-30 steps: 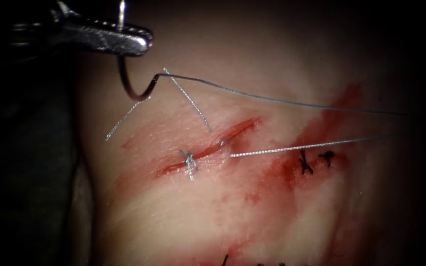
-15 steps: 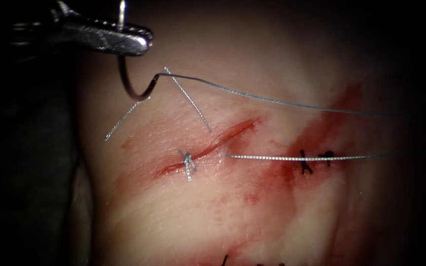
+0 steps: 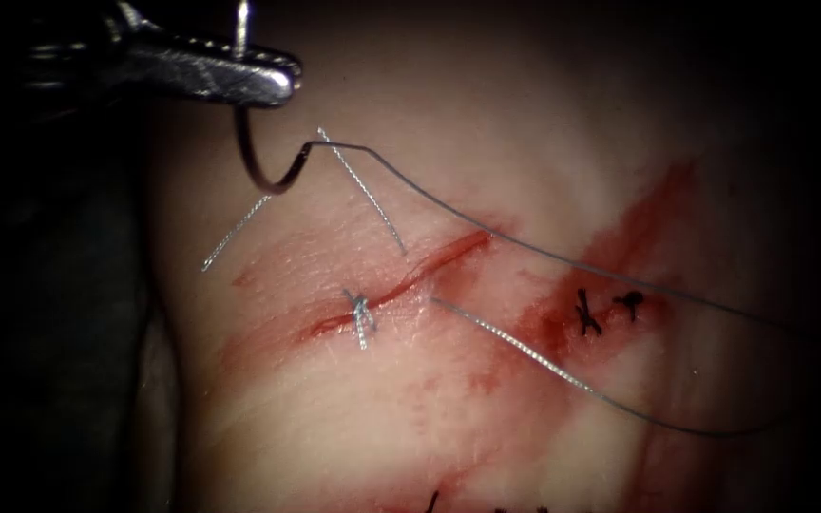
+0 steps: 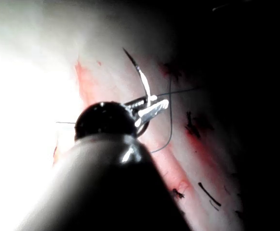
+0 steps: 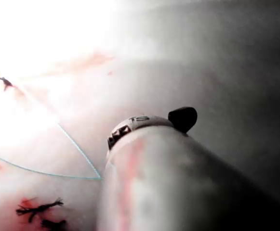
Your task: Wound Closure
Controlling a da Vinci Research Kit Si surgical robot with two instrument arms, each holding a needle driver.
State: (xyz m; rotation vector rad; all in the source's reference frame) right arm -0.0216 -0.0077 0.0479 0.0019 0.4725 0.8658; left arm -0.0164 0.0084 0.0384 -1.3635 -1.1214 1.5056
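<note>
Endoscope first: left gripper (image 3: 273,84) up at the upper left, clamped on the needle (image 3: 257,169) roughly mid-curve, with the rest of the curve hanging below the jaws, clear of the tissue (image 3: 353,427) and left of the cut (image 3: 401,283). Thread (image 3: 544,256) off the needle's tail, sagging down and right across the upper end of the cut, looping back at the far right to come out of the tissue just right of the cut. Finished knot (image 3: 363,313) sitting across the cut, two cut ends of thread (image 3: 363,195) lying above it, red fluid (image 3: 544,328) smeared to the right around some dark stitches (image 3: 586,313). Left wrist view: same gripper (image 4: 152,109) pinched shut on the needle (image 4: 142,79), point sticking up free. Right wrist view: shaft of the right tool (image 5: 149,159) with thread (image 5: 77,147) running in under it, can't tell how its gripper stands.
</note>
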